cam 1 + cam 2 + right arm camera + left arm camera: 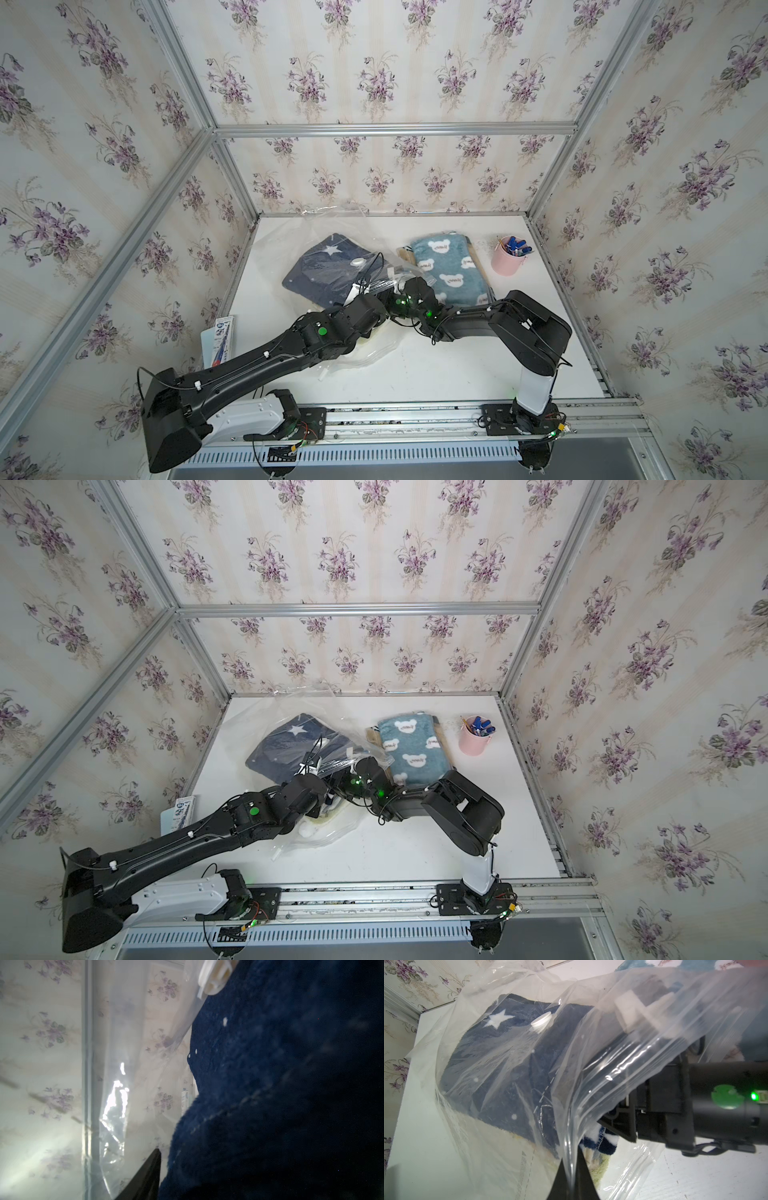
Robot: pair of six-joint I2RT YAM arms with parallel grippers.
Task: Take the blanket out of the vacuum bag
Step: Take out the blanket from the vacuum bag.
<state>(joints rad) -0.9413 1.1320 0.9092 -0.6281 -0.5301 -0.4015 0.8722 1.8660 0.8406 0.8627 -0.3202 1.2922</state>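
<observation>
My left gripper (570,1169): clamped tight on the vacuum bag (272,245) mouth edge. My right gripper (405,283): inside the mouth beside the blanket (316,270); I cannot tell its grip. Bag lies centre-left in both top views.

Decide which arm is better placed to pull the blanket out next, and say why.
Probably right: the right gripper is inside the vacuum bag beside the blanket, while the left gripper is shut on the bag's rim, holding it open.
</observation>
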